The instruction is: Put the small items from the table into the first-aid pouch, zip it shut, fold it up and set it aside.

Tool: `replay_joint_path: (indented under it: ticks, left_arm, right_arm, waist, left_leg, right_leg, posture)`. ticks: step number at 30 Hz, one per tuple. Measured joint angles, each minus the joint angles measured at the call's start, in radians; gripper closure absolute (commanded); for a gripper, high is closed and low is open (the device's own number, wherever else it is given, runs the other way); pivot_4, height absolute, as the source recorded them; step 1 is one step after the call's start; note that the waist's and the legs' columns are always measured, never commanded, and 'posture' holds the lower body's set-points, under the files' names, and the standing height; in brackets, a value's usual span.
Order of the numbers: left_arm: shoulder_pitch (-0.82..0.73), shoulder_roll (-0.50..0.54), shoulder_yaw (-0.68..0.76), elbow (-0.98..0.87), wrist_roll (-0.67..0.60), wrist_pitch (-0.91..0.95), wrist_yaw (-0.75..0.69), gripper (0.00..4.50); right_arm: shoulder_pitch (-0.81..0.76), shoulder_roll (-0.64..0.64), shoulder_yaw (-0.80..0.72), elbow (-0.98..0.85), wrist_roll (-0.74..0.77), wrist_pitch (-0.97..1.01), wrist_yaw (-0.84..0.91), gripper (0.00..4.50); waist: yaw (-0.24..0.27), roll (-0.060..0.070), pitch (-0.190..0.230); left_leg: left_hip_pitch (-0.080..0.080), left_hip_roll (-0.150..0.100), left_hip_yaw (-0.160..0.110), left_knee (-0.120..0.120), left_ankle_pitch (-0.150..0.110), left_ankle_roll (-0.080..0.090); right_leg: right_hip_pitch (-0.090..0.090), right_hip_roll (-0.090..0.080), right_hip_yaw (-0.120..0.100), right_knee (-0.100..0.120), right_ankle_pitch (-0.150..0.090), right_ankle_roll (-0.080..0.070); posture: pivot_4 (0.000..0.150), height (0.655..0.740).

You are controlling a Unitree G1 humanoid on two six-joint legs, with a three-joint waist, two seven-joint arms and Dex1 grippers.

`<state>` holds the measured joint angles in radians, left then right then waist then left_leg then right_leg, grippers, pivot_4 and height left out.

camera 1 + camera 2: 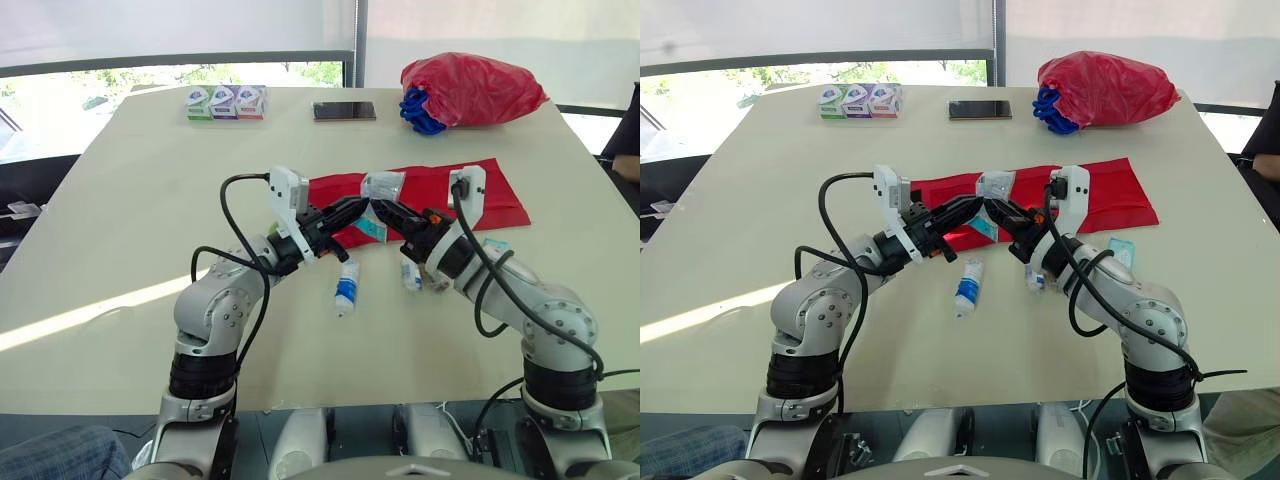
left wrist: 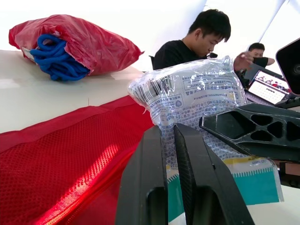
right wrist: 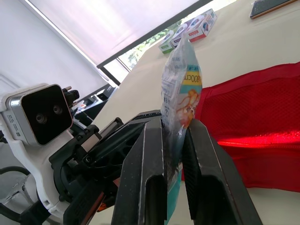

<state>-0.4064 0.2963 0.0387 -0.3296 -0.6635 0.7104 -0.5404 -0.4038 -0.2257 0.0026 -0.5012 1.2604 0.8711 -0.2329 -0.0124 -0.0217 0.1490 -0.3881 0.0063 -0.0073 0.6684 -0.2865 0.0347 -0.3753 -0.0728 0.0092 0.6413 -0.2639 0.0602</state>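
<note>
Saw pouch [image 1: 430, 190] lying flat across mid-worktop [image 1: 130, 200], red mesh up, one long edge facing the robot. Found right gripper [image 3: 173, 124] clamped on packet [image 3: 180, 79], held upright, teal end down, off the worktop and above the pouch's near edge. Noted left gripper [image 2: 168, 127] narrow, fingers nearly together with a thin slit between, tips right at the packet's lower part and facing the right gripper's tips. Could not tell whether pinching the packet or just meeting it.

Logged bottle [image 1: 345, 285] on its side on bare worktop, just in front of the pouch, apart from it, between the two arms. Spotted small item [image 1: 410, 272] partly hidden under the right forearm. Spotted sachet [image 1: 495, 245] flat just off the pouch's near right corner.

Marked far edge as busy: three boxes [image 1: 226, 102] in a row at far left, phone [image 1: 344, 111] mid, red bag [image 1: 470, 88] with blue rope at far right, all well apart from the pouch.

Saw wide bare worktop left of the pouch and along the near edge on the left. Found less room on the right, with the pouch's end nearer that edge. Noted person [image 2: 197, 42] seated beyond the bag side.
</note>
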Motion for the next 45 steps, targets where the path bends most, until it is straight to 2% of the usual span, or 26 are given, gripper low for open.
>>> replay_joint_path:
  ticks: [2, 5, 8, 10, 13, 18, 23, 29, 32, 40, 41, 45]
  left_arm:
    - [0.001, 0.028, -0.001, 0.0, -0.003, 0.005, -0.012, 2.86]
    - [0.0, 0.064, 0.002, 0.01, 0.002, 0.001, -0.028, 1.46]
    - [-0.004, 0.109, 0.0, 0.061, 0.059, -0.047, -0.042, 0.06]
    - [-0.013, 0.14, -0.01, 0.097, 0.113, -0.088, -0.047, 0.06]
    - [-0.048, 0.235, -0.077, 0.245, 0.332, -0.256, -0.044, 0.06]
    - [-0.075, 0.28, -0.225, 0.4, 0.589, -0.492, -0.054, 0.06]
    - [-0.093, 0.265, -0.304, 0.497, 0.733, -0.603, -0.045, 0.06]
    - [-0.204, 0.224, -0.344, 0.67, 0.86, -0.727, 0.015, 0.06]
    - [-0.217, 0.206, -0.327, 0.704, 0.854, -0.731, 0.012, 0.78]
    - [-0.205, 0.186, -0.278, 0.717, 0.765, -0.692, -0.099, 4.18]
    - [-0.198, 0.186, -0.274, 0.706, 0.748, -0.682, -0.119, 4.44]
    - [-0.197, 0.191, -0.263, 0.702, 0.728, -0.666, -0.168, 4.44]
  right_arm:
    - [0.004, -0.018, -0.012, 0.0, -0.004, 0.0, 0.006, 4.5]
    - [0.023, -0.048, -0.034, -0.002, -0.001, -0.001, 0.01, 4.5]
    - [0.077, -0.082, -0.059, -0.012, 0.011, -0.001, 0.022, 4.5]
    - [0.105, -0.099, -0.066, -0.023, 0.018, -0.001, 0.029, 4.5]
    - [0.165, -0.142, -0.095, -0.046, 0.033, -0.003, 0.048, 4.5]
    - [0.187, -0.161, -0.107, -0.052, 0.032, -0.013, 0.049, 4.5]
    - [0.194, -0.163, -0.108, -0.071, 0.026, -0.024, 0.049, 4.5]
    - [0.195, -0.162, -0.098, -0.075, 0.012, -0.025, 0.049, 4.5]
    - [0.195, -0.163, -0.098, -0.077, 0.008, -0.026, 0.056, 4.5]
    - [0.191, -0.162, -0.09, -0.091, 0.023, -0.025, 0.098, 4.5]
    - [0.191, -0.161, -0.084, -0.09, 0.034, -0.023, 0.103, 4.5]
    - [0.181, -0.158, -0.036, -0.072, 0.093, 0.002, 0.13, 4.5]
  waist:
    - [0.001, 0.0, 0.0]
    - [0.001, 0.0, 0.0]
    - [0.0, 0.0, 0.0]
    - [0.001, 0.0, 0.0]
    - [0.001, 0.0, 0.0]
    - [0.004, 0.0, 0.0]
    - [0.003, 0.0, 0.0]
    - [0.005, -0.001, -0.001]
    - [0.002, -0.001, -0.001]
    - [0.001, -0.001, -0.001]
    - [0.001, -0.001, -0.001]
    - [0.0, -0.001, -0.001]
  left_leg:
    - [0.0, 0.0, 0.0, 0.0, 0.0, 0.0]
    - [-0.001, 0.0, 0.0, 0.0, 0.0, 0.0]
    - [-0.002, 0.0, 0.0, 0.0, 0.0, 0.0]
    - [-0.002, -0.001, 0.0, 0.0, 0.0, 0.0]
    - [-0.002, -0.001, 0.0, 0.0, 0.0, 0.0]
    - [-0.005, -0.001, 0.0, 0.0, 0.0, 0.0]
    - [-0.005, 0.0, -0.001, 0.0, 0.0, 0.0]
    - [-0.005, 0.0, -0.002, 0.0, 0.0, 0.001]
    - [-0.005, 0.0, -0.002, 0.0, 0.0, 0.001]
    - [-0.006, 0.0, -0.002, 0.0, 0.0, 0.001]
    - [-0.006, 0.0, -0.002, 0.0, 0.0, 0.001]
    - [-0.006, 0.0, -0.002, 0.0, 0.0, 0.001]
  right_leg:
    - [0.0, 0.0, 0.0, 0.0, 0.0, 0.0]
    - [0.0, 0.0, 0.0, 0.0, 0.0, 0.0]
    - [-0.001, 0.001, 0.001, 0.0, 0.0, 0.0]
    - [-0.001, 0.001, 0.001, 0.0, 0.0, 0.0]
    - [-0.001, 0.001, 0.001, 0.0, 0.0, 0.0]
    - [-0.002, 0.001, 0.002, -0.001, 0.0, 0.0]
    - [-0.003, 0.001, 0.002, -0.001, 0.0, 0.0]
    - [-0.003, 0.001, 0.002, -0.001, 0.0, 0.001]
    - [-0.003, 0.001, 0.001, 0.0, 0.0, 0.0]
    - [-0.003, 0.001, 0.001, 0.0, 0.0, 0.001]
    - [-0.003, 0.001, 0.001, 0.0, 0.0, 0.001]
    - [-0.003, 0.001, 0.001, 0.0, 0.0, 0.001]
  posture:
    - [0.15, 0.74]
    - [0.15, 0.74]
    - [0.15, 0.74]
    - [0.15, 0.74]
    - [0.15, 0.74]
    - [0.15, 0.74]
    - [0.15, 0.74]
    - [0.15, 0.74]
    - [0.15, 0.74]
    - [0.15, 0.74]
    - [0.15, 0.74]
    - [0.15, 0.74]
